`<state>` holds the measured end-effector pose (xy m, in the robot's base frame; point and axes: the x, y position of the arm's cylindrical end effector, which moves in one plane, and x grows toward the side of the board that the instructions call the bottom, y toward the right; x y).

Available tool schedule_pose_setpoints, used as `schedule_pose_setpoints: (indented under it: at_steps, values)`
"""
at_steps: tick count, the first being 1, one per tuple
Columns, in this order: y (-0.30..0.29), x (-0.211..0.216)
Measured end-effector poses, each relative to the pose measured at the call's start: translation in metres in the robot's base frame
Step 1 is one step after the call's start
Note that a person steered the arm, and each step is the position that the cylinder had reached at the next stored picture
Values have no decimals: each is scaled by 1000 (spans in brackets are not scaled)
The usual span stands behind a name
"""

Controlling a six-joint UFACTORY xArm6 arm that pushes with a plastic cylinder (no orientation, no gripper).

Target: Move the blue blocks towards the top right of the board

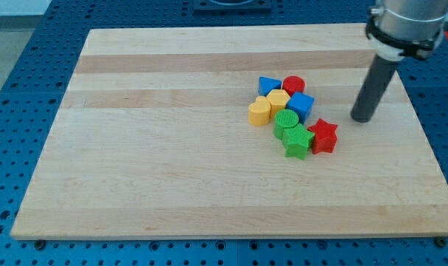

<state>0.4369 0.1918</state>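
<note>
The board [172, 162] fills most of the view, pale wood on a blue table [17, 89]. My tip [362, 119] (a plain rod, nothing to open or close) rests on the board, apart from the cluster, at its right. The cluster sits right of centre, blocks touching: blue cube [301, 106], green star [298, 141], red star [324, 136], green cylinder [286, 121], blue triangle [268, 86] at top, red cylinder [293, 84], yellow hexagon [277, 100], yellow heart [259, 111].
</note>
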Motion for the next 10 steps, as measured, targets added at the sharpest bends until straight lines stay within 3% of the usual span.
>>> schedule_pose_setpoints:
  at_steps: [4, 8, 10]
  values:
    - [-25, 0]
    - [-131, -20]
    - [-174, -55]
